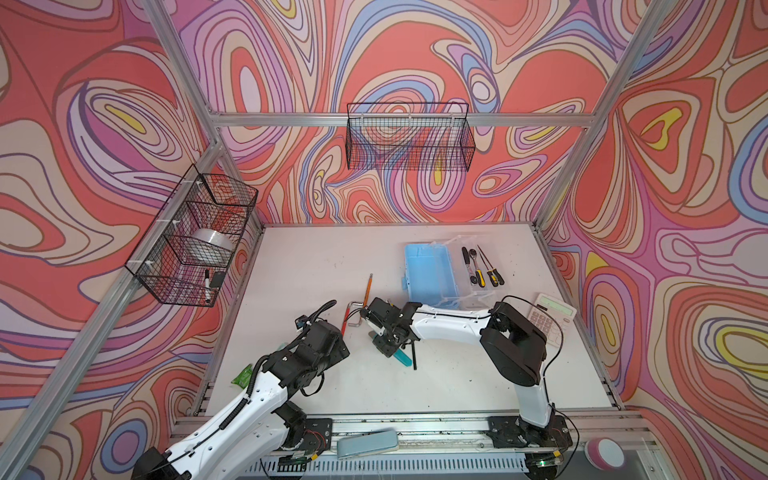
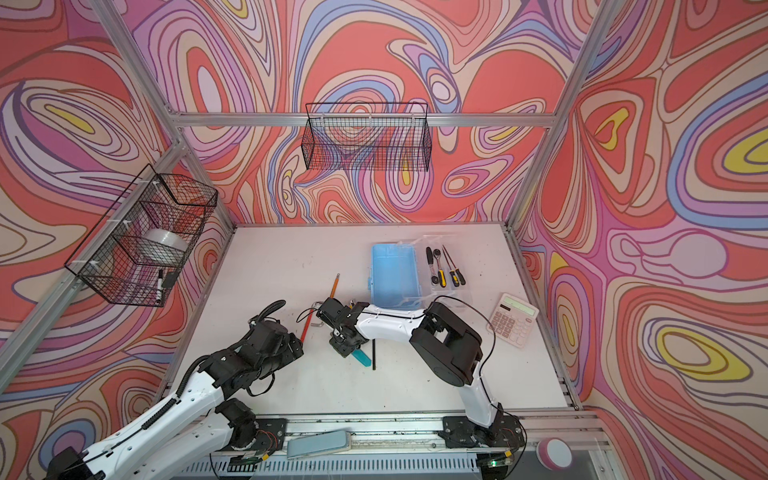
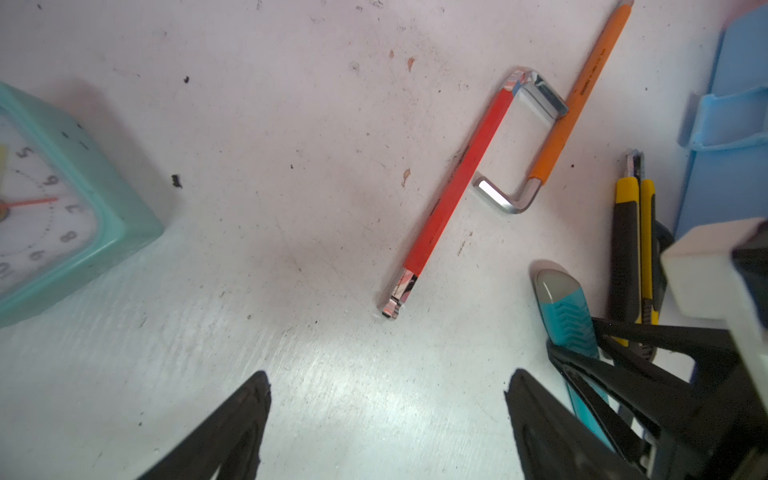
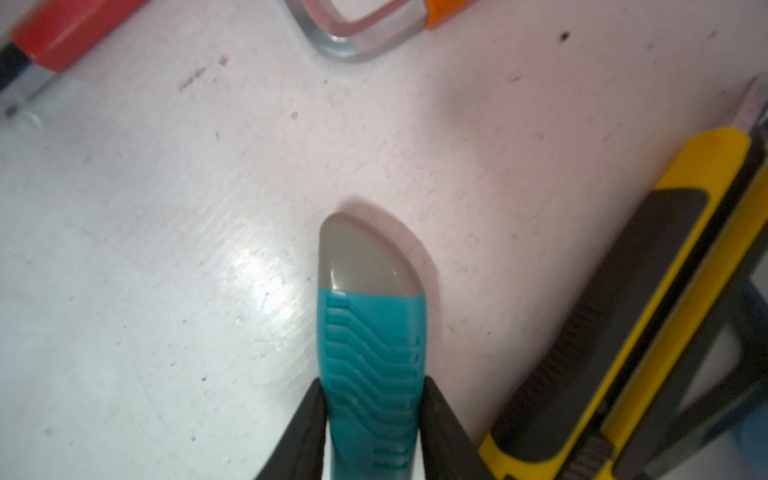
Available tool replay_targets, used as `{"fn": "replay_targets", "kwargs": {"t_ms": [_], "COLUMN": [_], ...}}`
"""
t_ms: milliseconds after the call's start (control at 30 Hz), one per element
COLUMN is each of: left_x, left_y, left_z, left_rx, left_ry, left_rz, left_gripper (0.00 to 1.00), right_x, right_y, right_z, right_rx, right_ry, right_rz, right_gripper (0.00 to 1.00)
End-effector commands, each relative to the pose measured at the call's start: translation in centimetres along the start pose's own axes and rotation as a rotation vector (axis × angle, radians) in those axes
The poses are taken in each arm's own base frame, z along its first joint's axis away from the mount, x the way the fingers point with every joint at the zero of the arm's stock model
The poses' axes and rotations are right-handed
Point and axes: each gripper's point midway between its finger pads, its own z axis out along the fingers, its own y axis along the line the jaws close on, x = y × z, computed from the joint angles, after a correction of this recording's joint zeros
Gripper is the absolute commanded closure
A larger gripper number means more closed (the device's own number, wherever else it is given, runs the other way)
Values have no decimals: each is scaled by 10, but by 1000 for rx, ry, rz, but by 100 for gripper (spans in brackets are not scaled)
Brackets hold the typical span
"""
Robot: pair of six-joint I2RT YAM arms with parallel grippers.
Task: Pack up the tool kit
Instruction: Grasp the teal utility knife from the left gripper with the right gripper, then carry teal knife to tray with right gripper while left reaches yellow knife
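- Your right gripper [image 4: 372,390] is clenched on the teal knife [image 4: 370,332], with one finger against each long side of the ribbed handle. The knife lies flat on the table [image 4: 145,270], and its grey end points away from the gripper.
- The knife looks light and stiff. The ribs should give grip, while the smooth grey end would likely slip, so keep your hold on the ribbed middle.
- Just beside that gripper lies a yellow knife [image 4: 665,270], close enough to be nudged on the lift.
- Your left gripper [image 3: 387,376] is spread wide and holds nothing, with bare table between its fingers.
- Ahead of the left gripper lie the red hex key [image 3: 457,183] and the orange hex key [image 3: 582,91]. The red key's short bent arm touches the orange key's shaft.
- Both are probably thin, hard steel lying flat, so they would be awkward to get under. Take one across its sleeved long arm, and expect the other to drag.
- Well beyond the right gripper, the blue case [image 1: 426,274] lies open and looks empty.
- A ratchet [image 1: 473,252] and other tools rest on its clear lid [image 1: 455,249].
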Motion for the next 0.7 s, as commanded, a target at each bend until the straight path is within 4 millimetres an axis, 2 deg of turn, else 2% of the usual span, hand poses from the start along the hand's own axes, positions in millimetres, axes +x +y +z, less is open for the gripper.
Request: {"fn": "replay_targets", "kwargs": {"t_ms": [0, 67, 200, 267, 300, 367, 533, 633, 667], "left_x": [-3, -4, -5, -4, -3, -10, -13, -14, -14], "left_y": [9, 8, 7, 8, 9, -3, -12, -19, -22], "left_z": [-2, -2, -3, -3, -2, -8, -6, -4, -3], "left_rx": [-47, -46, -47, -57, -62, -43, -42, -28, -22], "left_ry": [-14, -13, -12, -6, 1, -6, 6, 13, 16], "left_rz": [-13, -13, -4, 16, 28, 45, 69, 77, 82], "left_gripper": [10, 10, 10, 10, 10, 10, 10, 10, 11], "right_x": [42, 34, 1, -13, -18, -27, -44, -52, -52], "right_y": [-14, -6, 9, 9, 8, 1, -17, -37, -47], "right_z": [23, 18, -8, -21, -27, -40, -76, -100, -101], "right_rx": [73, 28, -78, -115, -124, -136, -170, -175, -165], "right_ry": [154, 115, -9, -51, -68, -102, -187, -241, -243], "right_rz": [4, 35, 107, 142, 155, 183, 240, 284, 299], "right_gripper": [71, 76, 79, 81, 82, 82, 82, 83, 82]}}
